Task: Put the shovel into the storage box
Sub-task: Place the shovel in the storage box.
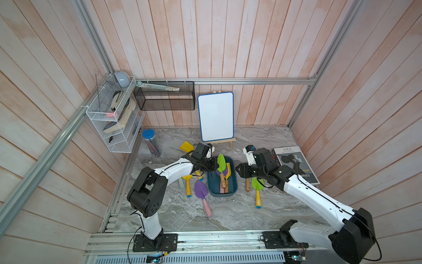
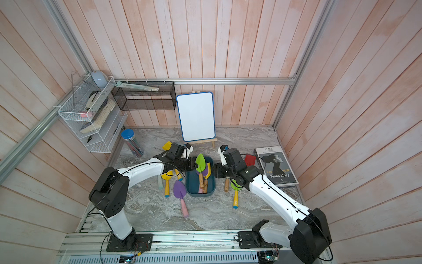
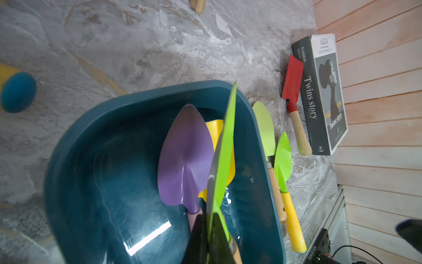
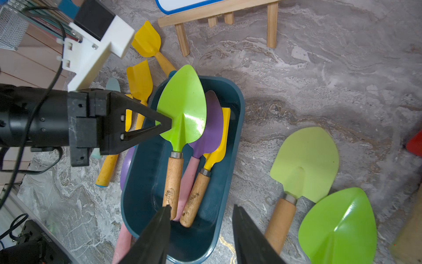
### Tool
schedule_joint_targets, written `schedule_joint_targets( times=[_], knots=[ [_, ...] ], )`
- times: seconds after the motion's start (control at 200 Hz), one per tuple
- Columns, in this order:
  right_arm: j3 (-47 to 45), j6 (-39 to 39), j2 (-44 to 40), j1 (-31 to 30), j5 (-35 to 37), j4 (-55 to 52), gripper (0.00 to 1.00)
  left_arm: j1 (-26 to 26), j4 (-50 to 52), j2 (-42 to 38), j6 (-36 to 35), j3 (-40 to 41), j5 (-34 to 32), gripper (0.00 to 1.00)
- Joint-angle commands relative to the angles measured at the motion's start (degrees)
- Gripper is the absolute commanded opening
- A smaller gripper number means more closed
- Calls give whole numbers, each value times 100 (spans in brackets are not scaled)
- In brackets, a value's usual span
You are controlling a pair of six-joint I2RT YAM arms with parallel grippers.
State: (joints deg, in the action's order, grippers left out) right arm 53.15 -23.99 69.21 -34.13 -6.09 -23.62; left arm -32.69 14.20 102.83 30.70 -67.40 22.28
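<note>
Over the 12 o'clock rim of the storage box point(image 4: 143, 187): green shovel point(image 4: 182, 109) pinched by its blade.
Left hand point(image 4: 164, 128), in from 9 o'clock, is clenched on the blade's thin edge; the wooden handle lies inside the box atop a purple shovel point(image 4: 213, 121) and a yellow shovel point(image 4: 225, 137), blade tip seemingly past the rim. Right hand point(image 4: 202, 209) hovers at 3 o'clock, half spread, empty. Likely trouble: the glossy blade twisting in so narrow a pinch, the perched shovel sliding off the pile onto the desk point(image 4: 319, 68) once released, or a sideways pull-back dragging it out.
</note>
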Motion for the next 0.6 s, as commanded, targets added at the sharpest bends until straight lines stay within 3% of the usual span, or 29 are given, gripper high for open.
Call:
schedule_joint_targets(
  times=[0.0, 0.595],
  knots=[
    [-99, -37, 49, -23, 28, 45, 50, -1, 81, 28, -138, -15, -128, 0],
    [-213, -4, 126, -24, 25, 164, 50, -4, 655, 404, -630, -423, -617, 0]
  ],
)
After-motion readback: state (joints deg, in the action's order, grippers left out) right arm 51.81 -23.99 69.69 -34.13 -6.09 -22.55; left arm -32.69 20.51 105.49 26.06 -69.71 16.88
